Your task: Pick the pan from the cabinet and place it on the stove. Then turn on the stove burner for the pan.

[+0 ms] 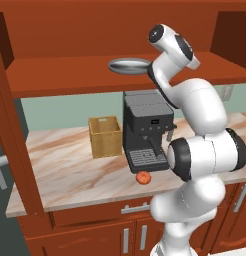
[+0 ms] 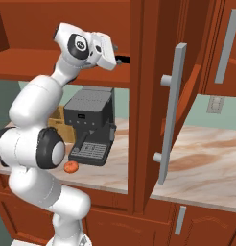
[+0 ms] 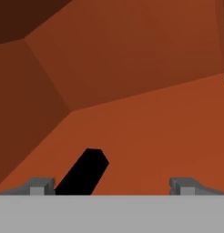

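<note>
- The pan's dark handle [image 3: 84,172] lies low between the wide-open, empty claw [image 3: 112,185] tips, nearer the left one, running diagonally.
- The pan [image 1: 129,65] sits back from the cabinet shelf [image 1: 55,75] front edge.

silver-grey pan [image 1: 129,66] with a black handle [image 3: 84,170]; red-brown cabinet [image 1: 60,75]; pale marbled table [image 1: 70,170] veined pink-brown; dark grey coffee machine [image 1: 145,132]; tan woven basket [image 1: 105,136]; orange-red tomato [image 1: 143,177]; white arm [image 1: 200,135] with dark joints; pale green wall [image 1: 60,111].
</note>
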Available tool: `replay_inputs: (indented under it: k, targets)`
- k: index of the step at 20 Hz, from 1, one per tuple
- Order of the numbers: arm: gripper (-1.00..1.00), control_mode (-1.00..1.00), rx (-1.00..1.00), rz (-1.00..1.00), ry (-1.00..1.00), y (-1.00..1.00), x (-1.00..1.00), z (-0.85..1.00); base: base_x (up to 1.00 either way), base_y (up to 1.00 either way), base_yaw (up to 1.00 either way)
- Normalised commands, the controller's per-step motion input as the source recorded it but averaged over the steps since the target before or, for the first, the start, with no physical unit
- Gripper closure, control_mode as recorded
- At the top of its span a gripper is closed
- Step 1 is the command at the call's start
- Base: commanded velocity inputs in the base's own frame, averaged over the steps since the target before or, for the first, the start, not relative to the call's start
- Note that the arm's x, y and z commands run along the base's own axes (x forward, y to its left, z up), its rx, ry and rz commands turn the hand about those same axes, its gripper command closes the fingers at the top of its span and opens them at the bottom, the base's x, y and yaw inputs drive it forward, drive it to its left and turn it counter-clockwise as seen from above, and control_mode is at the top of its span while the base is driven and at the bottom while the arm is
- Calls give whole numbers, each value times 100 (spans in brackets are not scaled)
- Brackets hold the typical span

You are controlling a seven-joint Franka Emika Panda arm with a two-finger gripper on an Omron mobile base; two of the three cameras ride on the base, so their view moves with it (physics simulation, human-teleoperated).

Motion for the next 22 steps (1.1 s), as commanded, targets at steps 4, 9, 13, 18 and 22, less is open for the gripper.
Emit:
replay_inputs:
  k: [4,9,13,18,22]
  targets:
    - [-100,-100,0,-2,0,0,18,0,0,0,0]
    - [-100,-100,0,-1,0,0,16,-2,0,0,0]
    - [-100,-100,1,0,0,0,14,-5,0,0,0]
    - [-100,-100,2,0,0,0,13,-9,0,0,0]
    - [-100,-100,5,0,0,0,20,-5,0,0,0]
